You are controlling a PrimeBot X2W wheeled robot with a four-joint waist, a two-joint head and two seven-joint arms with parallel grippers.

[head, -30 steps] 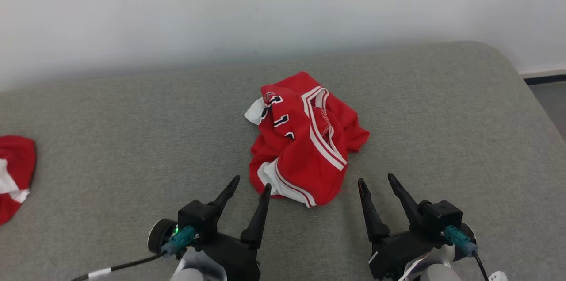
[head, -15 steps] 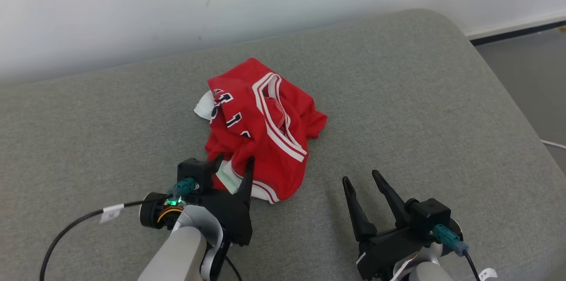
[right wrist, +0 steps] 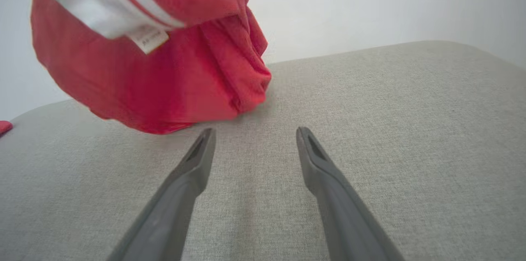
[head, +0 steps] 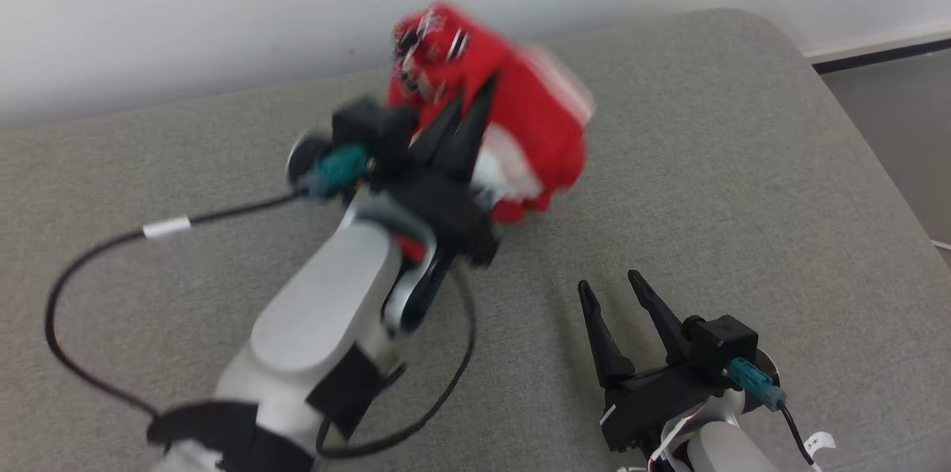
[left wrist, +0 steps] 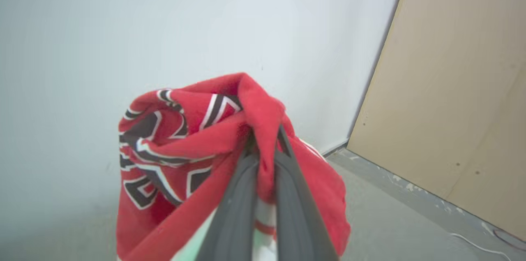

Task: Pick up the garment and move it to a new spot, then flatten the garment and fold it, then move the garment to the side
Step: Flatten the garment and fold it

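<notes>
1. Left tool (head: pixel 472 104) grips the bunched red garment (head: pixel 535 108), lifted over the desk (head: pixel 706 160).
2. Right tool (head: pixel 609 281) gapes empty, low over the grey fabric desk.
3. White wall (head: pixel 223 4) behind; grey floor (head: pixel 899 123) at the right; a tan panel (left wrist: pixel 452 88) meets the wall.

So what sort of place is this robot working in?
Probably a plain indoor test room rather than a home: a grey fabric-covered cushioned platform stands against a bare white wall, with a bare grey floor and a tan board panel beside it.

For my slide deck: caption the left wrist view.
Left end effector shut on a bunched red fabric garment with black-and-white lettering, held before a white wall.
</notes>
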